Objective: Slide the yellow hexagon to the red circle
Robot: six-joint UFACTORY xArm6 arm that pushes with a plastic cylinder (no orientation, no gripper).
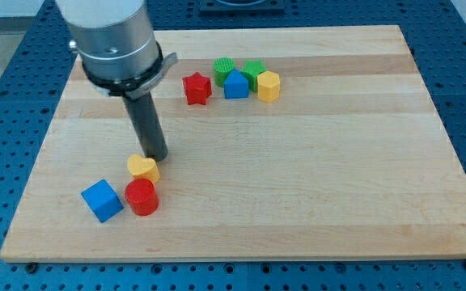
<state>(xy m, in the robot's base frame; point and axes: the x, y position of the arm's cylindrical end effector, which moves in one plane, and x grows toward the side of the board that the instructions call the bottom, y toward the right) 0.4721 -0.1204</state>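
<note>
The yellow hexagon (269, 85) sits near the view's top, at the right end of a cluster of blocks. The red circle (141, 196), a short cylinder, stands at the lower left of the wooden board (314, 178). My tip (157, 157) is down on the board just above and right of a second yellow block (142, 167), touching it or nearly so. That yellow block sits right above the red circle, close to it. The tip is far to the lower left of the yellow hexagon.
A blue cube (102, 200) lies left of the red circle. In the top cluster are a red star (196, 88), two green blocks (225, 69) (254, 69) and a blue block (235, 85) next to the hexagon.
</note>
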